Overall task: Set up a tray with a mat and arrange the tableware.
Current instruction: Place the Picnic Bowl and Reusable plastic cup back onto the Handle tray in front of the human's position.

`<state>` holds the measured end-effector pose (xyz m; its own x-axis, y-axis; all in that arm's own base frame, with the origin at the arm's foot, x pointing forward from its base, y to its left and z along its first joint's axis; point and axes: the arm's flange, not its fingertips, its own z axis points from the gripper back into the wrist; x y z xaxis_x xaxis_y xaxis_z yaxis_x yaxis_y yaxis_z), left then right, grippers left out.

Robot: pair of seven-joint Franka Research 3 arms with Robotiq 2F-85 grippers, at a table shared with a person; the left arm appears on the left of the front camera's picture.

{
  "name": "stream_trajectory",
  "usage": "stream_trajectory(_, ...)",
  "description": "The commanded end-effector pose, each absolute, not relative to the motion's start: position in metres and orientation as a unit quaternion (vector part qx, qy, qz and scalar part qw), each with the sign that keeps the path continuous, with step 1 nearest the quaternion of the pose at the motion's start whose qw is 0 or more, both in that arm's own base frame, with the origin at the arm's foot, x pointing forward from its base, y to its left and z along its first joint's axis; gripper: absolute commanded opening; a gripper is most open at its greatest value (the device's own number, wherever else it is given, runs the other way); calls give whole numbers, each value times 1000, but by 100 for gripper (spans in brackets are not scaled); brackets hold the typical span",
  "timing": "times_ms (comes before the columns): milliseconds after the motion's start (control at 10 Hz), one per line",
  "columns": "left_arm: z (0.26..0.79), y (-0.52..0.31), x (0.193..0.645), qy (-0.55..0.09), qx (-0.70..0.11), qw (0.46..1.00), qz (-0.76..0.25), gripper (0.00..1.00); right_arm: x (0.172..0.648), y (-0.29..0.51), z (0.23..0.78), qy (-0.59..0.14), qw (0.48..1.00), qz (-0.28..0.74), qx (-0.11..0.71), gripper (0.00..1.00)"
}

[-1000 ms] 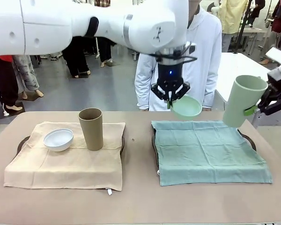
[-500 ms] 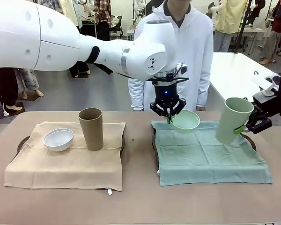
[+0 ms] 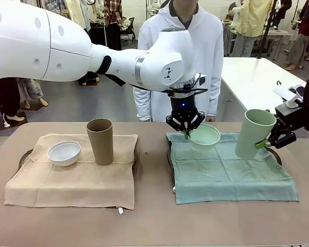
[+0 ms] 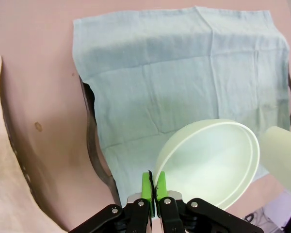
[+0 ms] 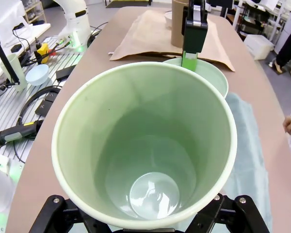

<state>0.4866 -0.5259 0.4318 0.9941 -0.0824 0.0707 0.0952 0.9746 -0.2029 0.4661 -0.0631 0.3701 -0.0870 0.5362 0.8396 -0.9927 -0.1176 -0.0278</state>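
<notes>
My left gripper (image 3: 186, 131) is shut on the left rim of the mint green bowl (image 3: 205, 136), which it holds tilted just above the back left part of the green mat (image 3: 226, 167). The left wrist view shows the green pads (image 4: 146, 184) pinching the bowl (image 4: 213, 160) over the mat (image 4: 184, 73). My right gripper (image 3: 268, 140) is shut on the mint green cup (image 3: 254, 133), tilted above the mat's right side; its inside (image 5: 145, 145) is empty. The white bowl (image 3: 64, 153) and the brown cup (image 3: 100, 141) stand on the beige mat (image 3: 72, 180).
A dark tray rim (image 3: 169, 154) shows under the green mat, another (image 3: 24, 157) under the beige one. A person in a white hoodie (image 3: 180, 51) stands at the far edge. A white table (image 3: 252, 77) is behind on the right.
Both arms have come down. The mint green bowl has sunk toward the green mat, and the mint green cup has moved down and a little left over the mat's right side.
</notes>
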Motion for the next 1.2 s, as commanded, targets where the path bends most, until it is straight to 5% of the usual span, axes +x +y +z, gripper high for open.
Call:
stream_trajectory(0,429,-525,486,-29,-102,993,-44,4,466,-63,370,-327,578,661,349,85)
stream_trajectory(1100,365,-527,499,17,-93,995,-32,4,496,-44,301,-311,562,668,375,85)
